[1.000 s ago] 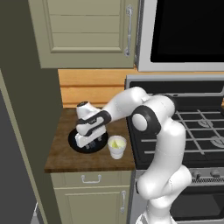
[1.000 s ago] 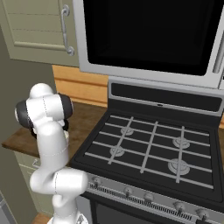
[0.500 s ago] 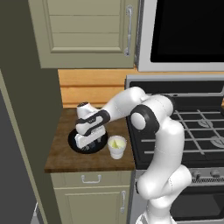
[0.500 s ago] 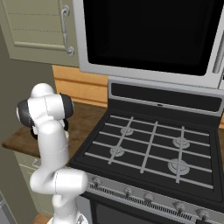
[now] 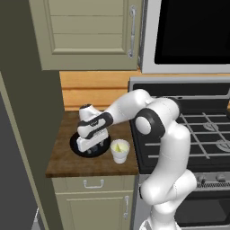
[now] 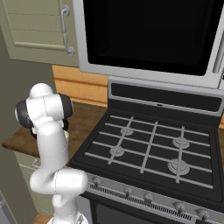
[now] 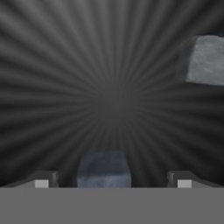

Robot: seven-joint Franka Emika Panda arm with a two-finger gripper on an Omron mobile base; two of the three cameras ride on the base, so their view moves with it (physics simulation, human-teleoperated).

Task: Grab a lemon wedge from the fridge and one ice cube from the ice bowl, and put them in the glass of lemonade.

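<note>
Reaching into the ice bowl for a cube

The gripper (image 7: 112, 179) hangs low in the ice bowl (image 5: 74, 144), its fingers spread wide around one ice cube (image 7: 104, 169), not yet closed. The glass of lemonade (image 5: 120, 151) waits just beside the bowl, something yellow-green already inside; the ice remains to go in.

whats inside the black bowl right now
In the hand view, two pale ice cubes lie in the black bowl: one ice cube between the open jaws, another off to the side. The gripper covers the rest of the bowl in the left base view.
</note>
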